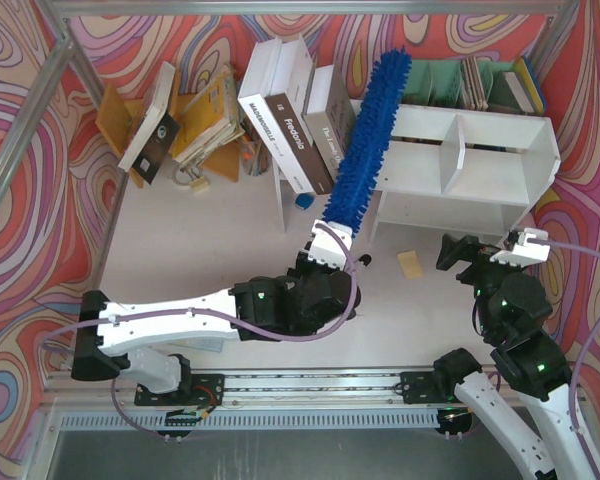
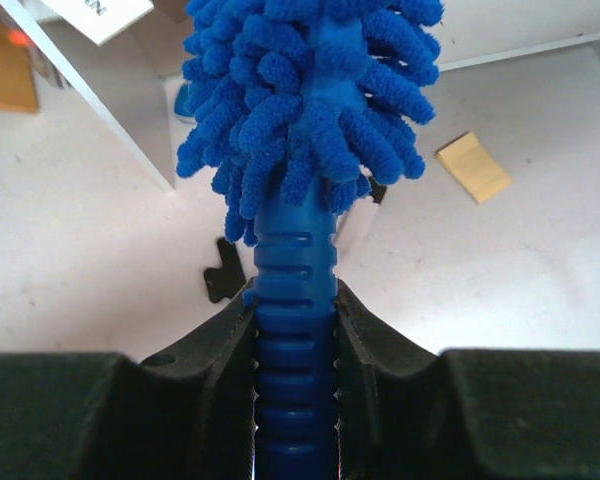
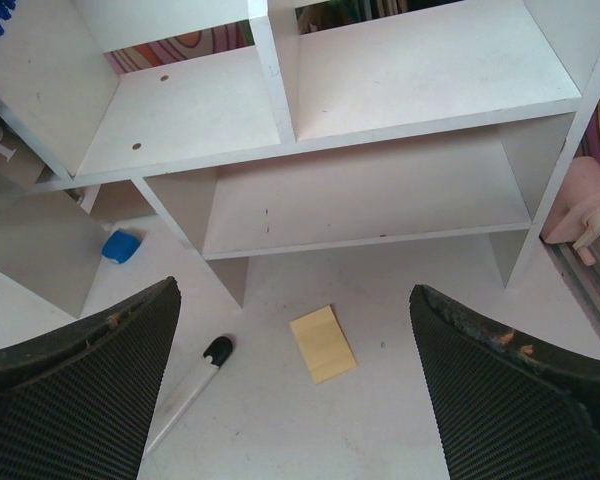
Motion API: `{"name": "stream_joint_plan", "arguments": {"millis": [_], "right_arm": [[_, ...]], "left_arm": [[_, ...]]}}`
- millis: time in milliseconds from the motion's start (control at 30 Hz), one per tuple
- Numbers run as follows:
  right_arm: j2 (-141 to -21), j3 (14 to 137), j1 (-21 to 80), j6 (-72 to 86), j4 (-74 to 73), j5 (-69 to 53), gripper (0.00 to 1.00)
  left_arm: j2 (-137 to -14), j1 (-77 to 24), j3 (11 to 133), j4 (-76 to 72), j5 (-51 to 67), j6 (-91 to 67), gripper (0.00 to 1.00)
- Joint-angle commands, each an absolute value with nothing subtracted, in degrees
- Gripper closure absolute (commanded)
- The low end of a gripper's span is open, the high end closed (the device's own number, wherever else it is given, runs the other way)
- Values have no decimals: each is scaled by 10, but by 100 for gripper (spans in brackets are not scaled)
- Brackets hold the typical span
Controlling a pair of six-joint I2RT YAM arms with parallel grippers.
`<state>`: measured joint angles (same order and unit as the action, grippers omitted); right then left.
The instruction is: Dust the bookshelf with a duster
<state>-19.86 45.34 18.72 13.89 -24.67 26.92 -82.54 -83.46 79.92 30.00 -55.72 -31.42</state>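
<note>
The white bookshelf stands at the back right, with two cubbies and a lower shelf. The blue fluffy duster slants from my left gripper up past the bookshelf's left end. In the left wrist view, the left gripper is shut on the duster's ribbed blue handle, just below the fluffy head. My right gripper hovers in front of the bookshelf. In the right wrist view it stands open and holds nothing, facing the bookshelf's lower shelf.
A yellow pad and a white marker with a black cap lie on the table before the shelf. Books lean on a thin white board. A green rack of books stands behind the shelf. A pink object sits at its right.
</note>
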Motion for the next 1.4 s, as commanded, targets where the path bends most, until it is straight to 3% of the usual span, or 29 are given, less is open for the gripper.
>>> {"name": "stream_joint_plan", "arguments": {"millis": [0,200,333,500,900,1367], "right_arm": [[-189,447,185,129,-227,280,15],[-193,446,185,128,-225,280,15],[-194,448,185,127,-227,281,15],[-194,447,185,127,-229,289,14],[-196,446,185,128,-229,289,13],[-192,445,185,130,-232,294,12]], "left_arm": [[-770,-832,759,213,-567,-189,100],[-658,-831,645,29,-541,32,100],[-603,-829,609,-18,-512,153,100],[-542,-802,602,7,-444,251,100],[-438,-636,617,160,-132,413,100],[-510,-339,723,245,157,476,100]]}}
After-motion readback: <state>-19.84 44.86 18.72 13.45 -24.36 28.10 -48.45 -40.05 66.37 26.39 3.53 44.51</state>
